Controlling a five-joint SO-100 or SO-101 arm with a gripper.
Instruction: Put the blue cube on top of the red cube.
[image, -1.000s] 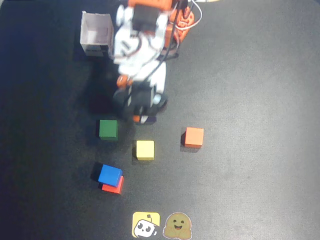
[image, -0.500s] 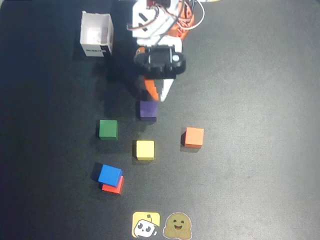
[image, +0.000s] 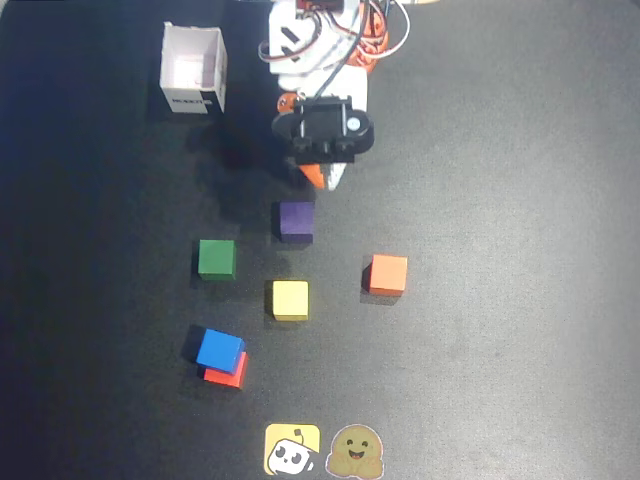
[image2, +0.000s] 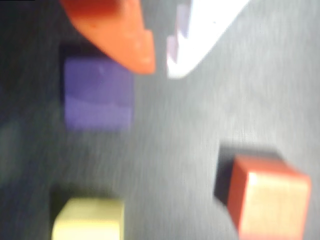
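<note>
The gripper (image2: 160, 70) hung empty above the black table (image: 500, 200), its orange and white fingers nearly closed with only a narrow gap between the tips, just beside the purple cube (image: 295, 221). Beyond it lay the green cube (image: 216, 259), the yellow cube (image: 290, 300) and the orange cube (image: 388, 274), well apart from one another. The blue cube (image: 220, 349) rested on top of the red cube (image: 230, 374), slightly offset, near the table's lower edge in the overhead view.
</note>
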